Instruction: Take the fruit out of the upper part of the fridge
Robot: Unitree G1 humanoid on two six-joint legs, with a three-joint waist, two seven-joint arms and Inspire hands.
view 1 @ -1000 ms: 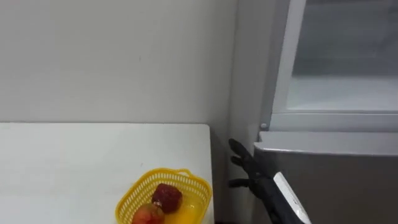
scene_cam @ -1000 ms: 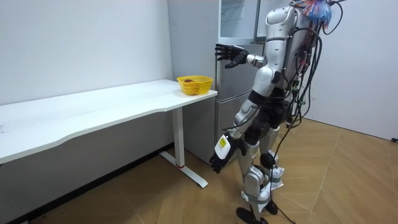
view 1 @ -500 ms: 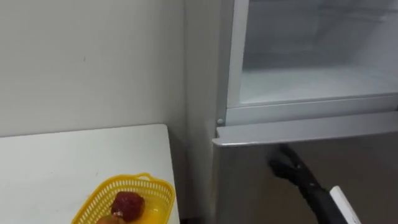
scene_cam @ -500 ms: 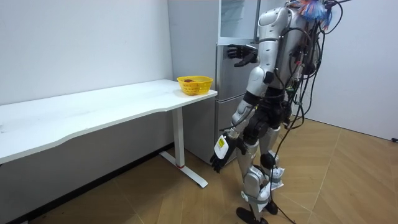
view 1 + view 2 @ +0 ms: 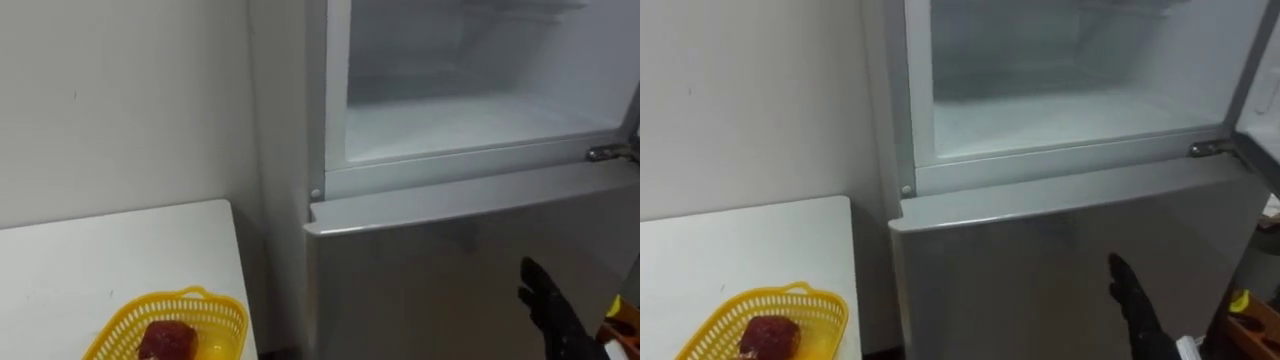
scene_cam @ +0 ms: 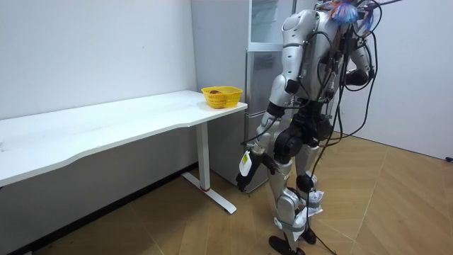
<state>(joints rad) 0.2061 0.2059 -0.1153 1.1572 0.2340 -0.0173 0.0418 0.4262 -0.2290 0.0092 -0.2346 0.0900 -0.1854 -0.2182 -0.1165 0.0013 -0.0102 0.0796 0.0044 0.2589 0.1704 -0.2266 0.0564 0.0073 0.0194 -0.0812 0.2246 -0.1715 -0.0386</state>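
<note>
While the fridge (image 5: 430, 270) stands open on top, its shelf (image 5: 460, 125) looks bare, so I cannot tell what to fetch. It is probably cold and slippery; better to grip round the middle. Low before the door, the right hand (image 5: 545, 305) keeps its fingers straight, together; the left hand (image 6: 243, 183) hangs.

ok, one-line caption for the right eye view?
Open right hand before the fridge's closed lower door, upper compartment open above; yellow basket on white table.

Head eyes close on fridge (image 5: 430, 270); room camera side-on, far
</note>
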